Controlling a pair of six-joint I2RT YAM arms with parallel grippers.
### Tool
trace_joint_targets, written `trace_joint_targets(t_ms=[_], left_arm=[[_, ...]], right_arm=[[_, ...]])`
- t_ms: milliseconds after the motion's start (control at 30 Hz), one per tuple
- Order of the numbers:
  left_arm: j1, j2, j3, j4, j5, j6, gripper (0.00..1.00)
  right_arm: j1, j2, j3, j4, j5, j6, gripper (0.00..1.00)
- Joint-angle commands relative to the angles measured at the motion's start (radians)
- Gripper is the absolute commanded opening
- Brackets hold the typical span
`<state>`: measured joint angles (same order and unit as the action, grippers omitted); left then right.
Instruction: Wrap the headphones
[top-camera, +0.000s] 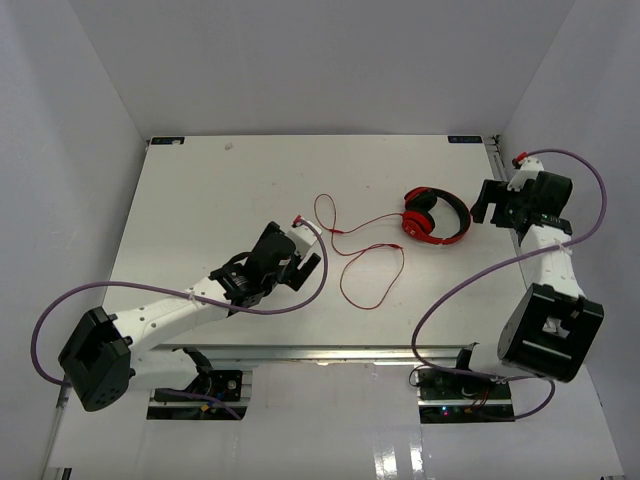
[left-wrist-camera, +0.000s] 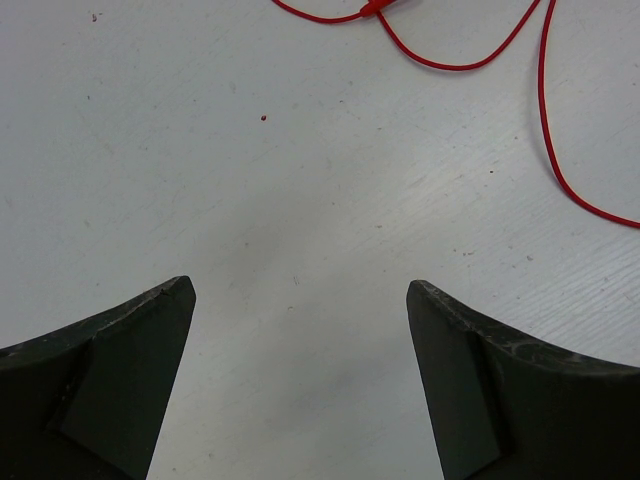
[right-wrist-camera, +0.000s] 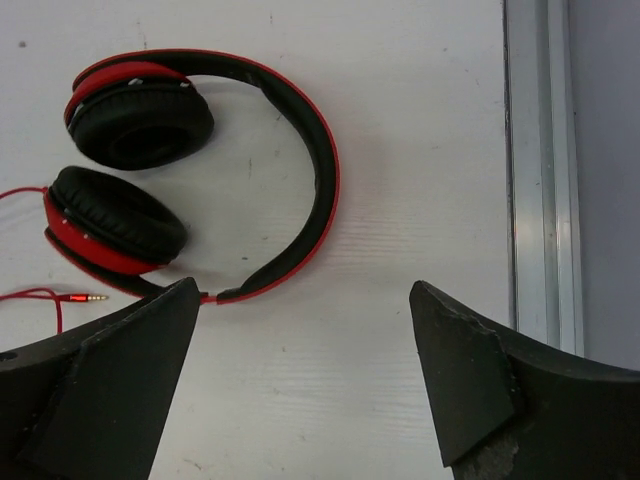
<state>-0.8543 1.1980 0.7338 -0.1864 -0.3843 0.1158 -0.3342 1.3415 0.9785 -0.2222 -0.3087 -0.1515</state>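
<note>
Top: headphones lie flat on the worktop at 2 o'clock, cable sprawled loose toward centre. My right tool sits at their 3 o'clock, left tool at the cable's 9 o'clock.

Left wrist: tool released, empty, cable at 1 o'clock.

Right wrist: tool released, empty, headband at 11 o'clock. Probably staged to pin the headphones while left gathers cable.

I take this for a robotics lab cell, not a home or a shop. My cameras show a bare white table boxed in by plain white walls, with a left arm and a right arm bolted at its near edge. Purple cables loop from them, exposed circuit boards sit by the bases, and an aluminium rail runs along the table's side.
</note>
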Motion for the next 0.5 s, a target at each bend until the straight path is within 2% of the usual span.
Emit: trace_joint_targets(t_ms=[0,100,333,467], left_arm=[[0.001,-0.037,0.01,0.01,0.007,-0.002,0.98],[0.001,-0.046,0.009,0.011,0.009,-0.001,0.98],[0.001,-0.051,0.012,0.011,0.018,0.004,0.98],[0.001,-0.051,0.01,0.01,0.02,0.005,0.98]], right_arm=[[0.028,0.168,0.133,-0.041,0.04,0.138,0.87],[0.049,0.295,0.18,-0.019,0.096,0.143,0.8],[0.108,0.482,0.326,-0.04,0.219,0.059,0.73],[0.11,0.56,0.352,-0.022,0.246,0.034,0.61]])
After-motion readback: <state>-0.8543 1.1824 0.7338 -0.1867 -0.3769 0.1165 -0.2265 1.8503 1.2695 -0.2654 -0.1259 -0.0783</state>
